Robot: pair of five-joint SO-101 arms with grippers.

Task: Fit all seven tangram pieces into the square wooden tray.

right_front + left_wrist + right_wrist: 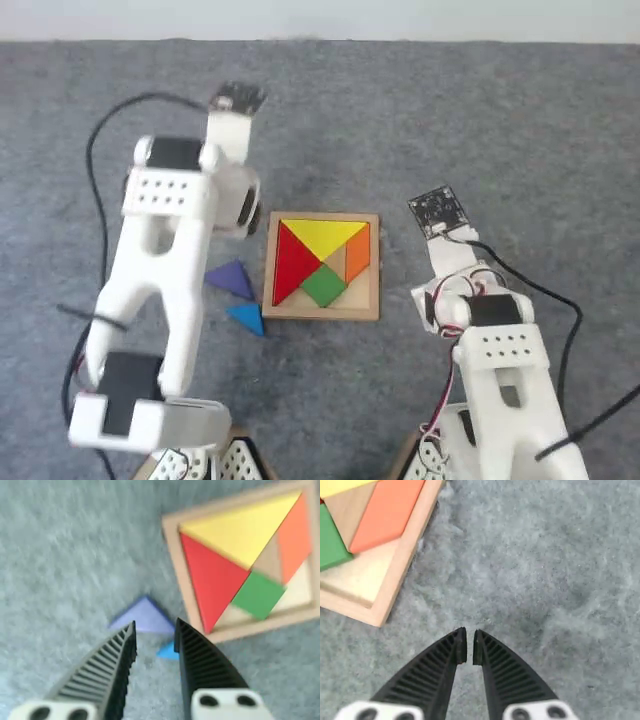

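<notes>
The square wooden tray [323,312] lies mid-table and holds a yellow triangle [322,237], a red triangle [289,263], a green square [323,287], an orange parallelogram [358,257] and a small wood-coloured triangle. Bare wood shows along the bottom and in one corner. A purple triangle [232,278] and a smaller blue triangle [246,317] lie on the carpet left of the tray. My left gripper [156,625] moves part open above the carpet near the purple triangle [145,621], with the blue triangle [167,651] between its fingers farther down. My right gripper [469,639] is shut on nothing over bare carpet beside the tray's corner [380,611].
Grey carpet covers the whole table. The left arm [160,260] stands over the carpet left of the tray, and the right arm [490,340] to the tray's right. Black cables trail from both arms.
</notes>
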